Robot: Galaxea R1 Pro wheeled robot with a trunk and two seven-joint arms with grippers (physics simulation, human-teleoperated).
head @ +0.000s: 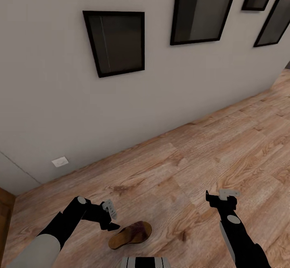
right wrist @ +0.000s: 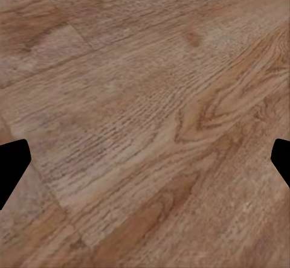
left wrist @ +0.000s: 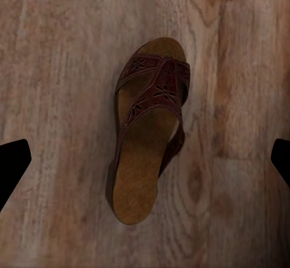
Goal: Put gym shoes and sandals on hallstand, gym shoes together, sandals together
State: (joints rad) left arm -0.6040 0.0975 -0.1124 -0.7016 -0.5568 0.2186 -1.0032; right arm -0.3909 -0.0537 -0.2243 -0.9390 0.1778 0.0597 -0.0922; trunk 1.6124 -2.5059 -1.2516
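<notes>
In the head view, the black left gripper (head: pixel 110 219) is just beside the brown leather sandal with a tan footbed (head: pixel 131 234), low in the frame. Four black-framed pictures hang on the wall; the large one at top centre (head: pixel 203 10) is cut by the top edge, its lettering too blurred to read. The brown wooden panel (head: pixel 5 215) at the lower left is mostly cropped.

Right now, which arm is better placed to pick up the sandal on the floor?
Left. The left tool hovers open right beside the sandal, which lies centred between its fingers in the left wrist view. The right tool faces bare floor.
</notes>
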